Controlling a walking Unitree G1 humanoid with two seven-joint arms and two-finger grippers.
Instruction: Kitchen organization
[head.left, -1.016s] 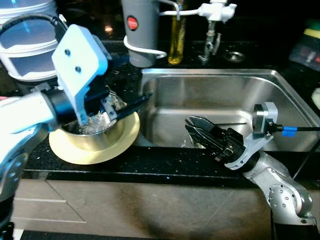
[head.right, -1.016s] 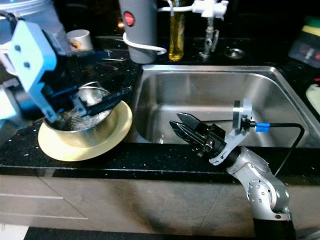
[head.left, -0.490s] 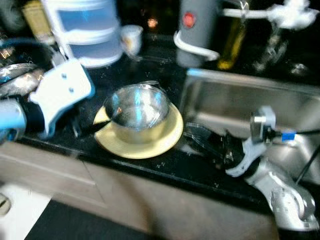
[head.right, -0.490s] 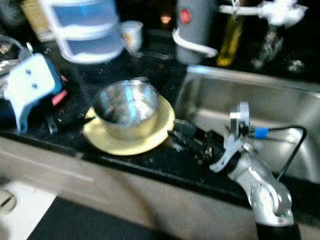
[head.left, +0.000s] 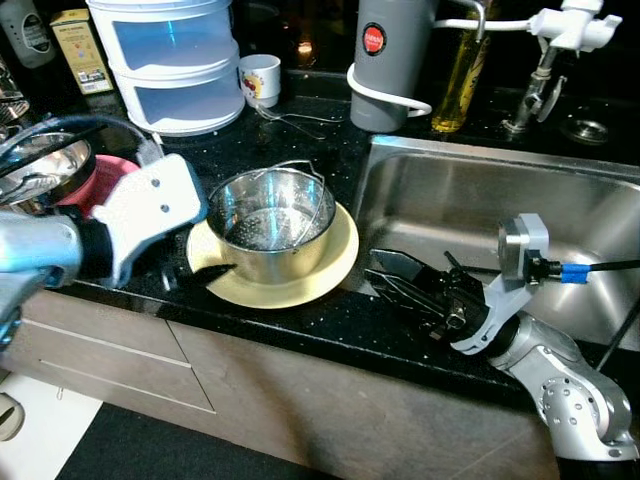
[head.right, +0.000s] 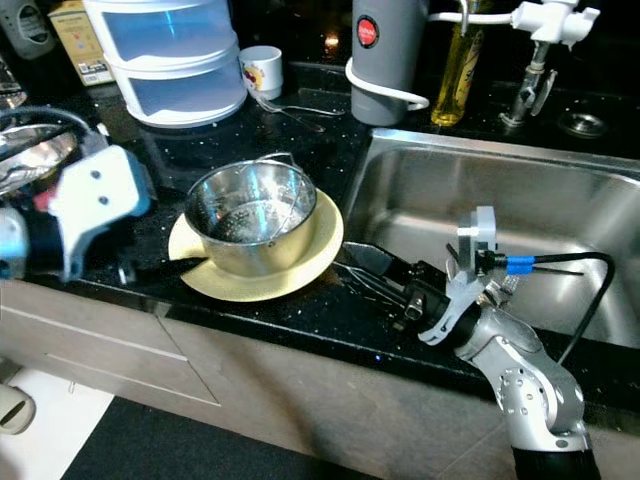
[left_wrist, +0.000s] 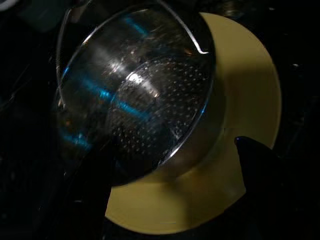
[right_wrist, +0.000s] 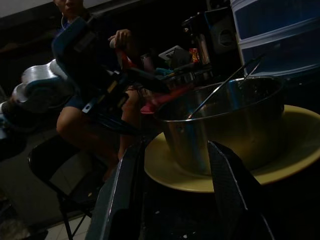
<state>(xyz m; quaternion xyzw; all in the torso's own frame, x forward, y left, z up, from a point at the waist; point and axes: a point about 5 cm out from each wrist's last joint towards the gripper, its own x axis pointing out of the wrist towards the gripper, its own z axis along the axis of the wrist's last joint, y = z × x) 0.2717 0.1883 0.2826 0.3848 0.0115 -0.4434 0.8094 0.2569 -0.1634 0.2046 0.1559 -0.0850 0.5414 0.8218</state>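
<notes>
The left claw (head.left: 205, 272) has backed off the strainer (head.left: 271, 218), fingers released. It sits on the plate (head.left: 335, 265) near the worktop's front edge. Right claw (head.right: 365, 262), spread, should approach low and square.

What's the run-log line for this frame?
colander on yellow plate, counter left of sink | left tool open at plate's near-left edge, empty | right tool open at plate's right, empty

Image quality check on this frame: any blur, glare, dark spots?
Left eye view: sharp, with glare on the steel colander and sink. Right eye view: left pincer's blue mount smeared. Left wrist view: dark edges, blue streaks on the colander. Right wrist view: very dim, yellow plate readable.
</notes>
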